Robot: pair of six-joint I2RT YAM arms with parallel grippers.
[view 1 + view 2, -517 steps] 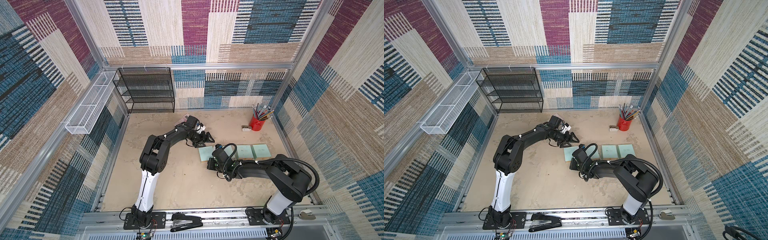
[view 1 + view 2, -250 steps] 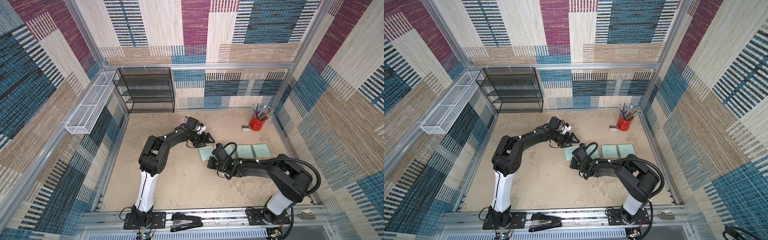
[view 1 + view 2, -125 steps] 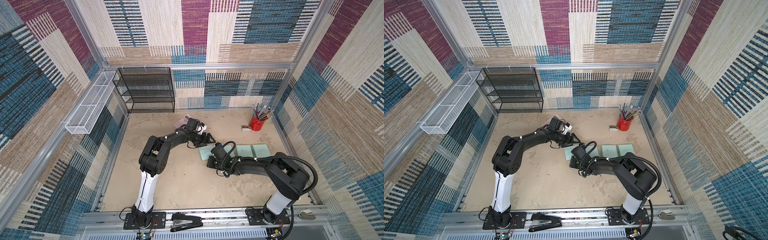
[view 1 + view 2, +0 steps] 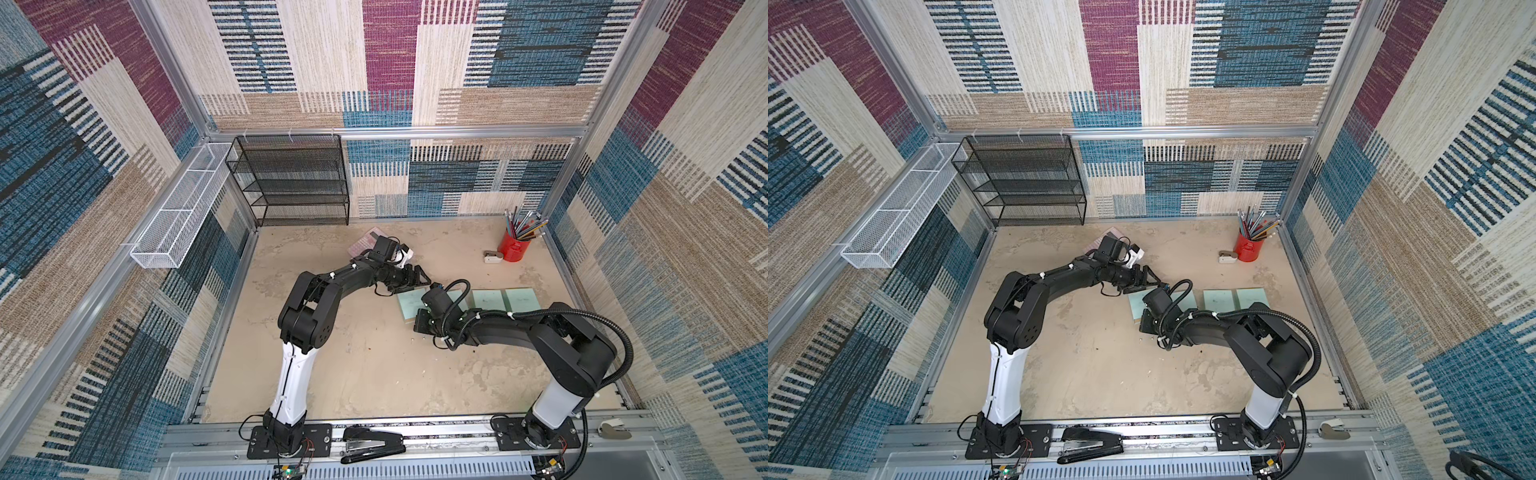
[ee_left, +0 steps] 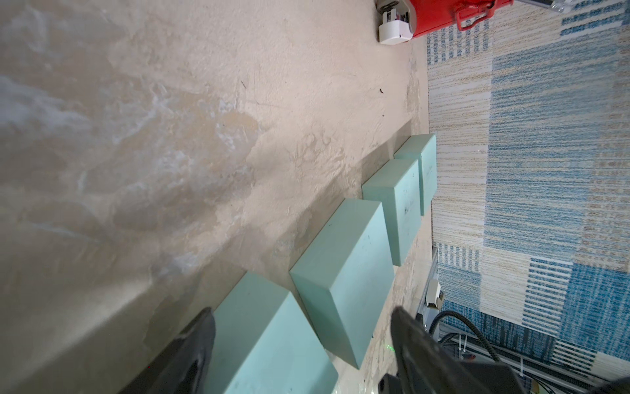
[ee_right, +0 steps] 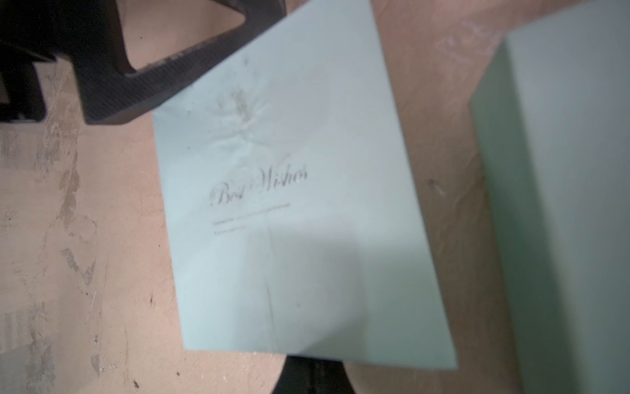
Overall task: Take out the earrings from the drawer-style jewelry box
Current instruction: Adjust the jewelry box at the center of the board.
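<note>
Several mint-green jewelry boxes lie in a row on the floor. The leftmost box [image 4: 408, 306] [image 4: 1137, 308] [image 5: 266, 341] bears "Best Wishes" on its lid [image 6: 289, 204] and looks closed. My left gripper [image 4: 419, 281] [image 4: 1148, 283] [image 5: 303, 327] is open and straddles that box's far end without clamping it. My right gripper [image 4: 419, 322] [image 4: 1148, 324] [image 6: 313, 375] is shut at the box's near edge, its tips half hidden under it. The earrings are not clearly visible. A tiny pale speck [image 6: 438, 187] lies on the floor beside the box.
The other mint boxes [image 4: 488, 299] [image 5: 344, 283] stand close on the right. A red pencil cup [image 4: 515, 249] and a small white sharpener [image 4: 493, 257] stand at the back right. A black mesh shelf [image 4: 291, 183] lines the back wall. A stapler [image 4: 372, 448] lies on the front rail.
My right gripper has slid a little away from the front, up to the leftmost box's near edge. The left gripper has shifted only slightly. The boxes have not moved.
</note>
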